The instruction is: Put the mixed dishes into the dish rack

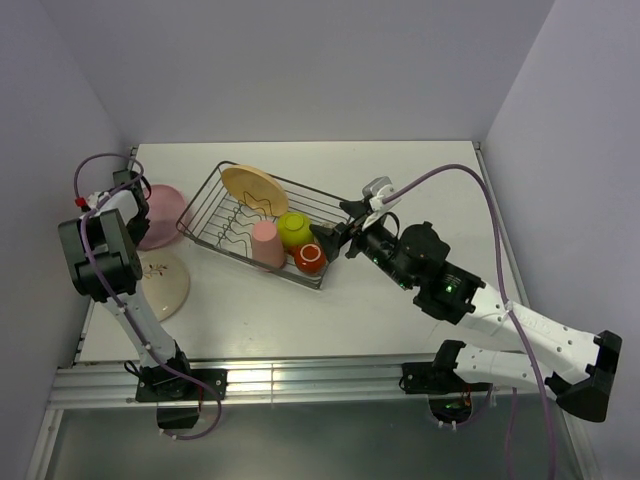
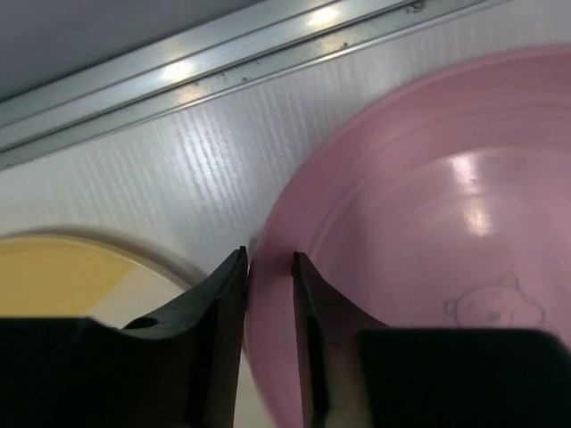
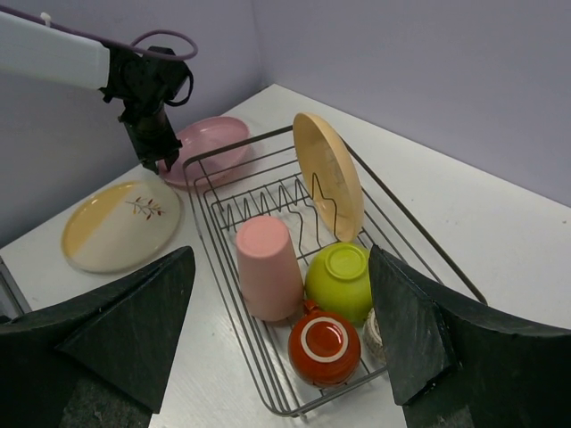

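My left gripper (image 2: 269, 257) is shut on the rim of the pink plate (image 2: 428, 223), which lies flat on the table at the far left (image 1: 165, 212). The pale cream plate (image 1: 165, 280) lies just in front of it. The dish rack (image 1: 200, 200) holds the tan-orange plate (image 1: 255, 188) upright, the salmon-pink tumbler (image 1: 267, 243) upside down, the lime-green bowl (image 1: 294, 230) and the red mug (image 1: 310, 258), both upside down too. A grey-beige cup (image 3: 373, 332) is half hidden behind my right finger. My right gripper (image 1: 335, 232) hangs open over the rack's near right end, holding nothing.
An aluminium rail (image 2: 223, 62) runs along the table's left edge close to the pink plate. Grey walls close in the table (image 1: 420, 180) on the left, back and right. The rack lies slantwise in the middle of the table.
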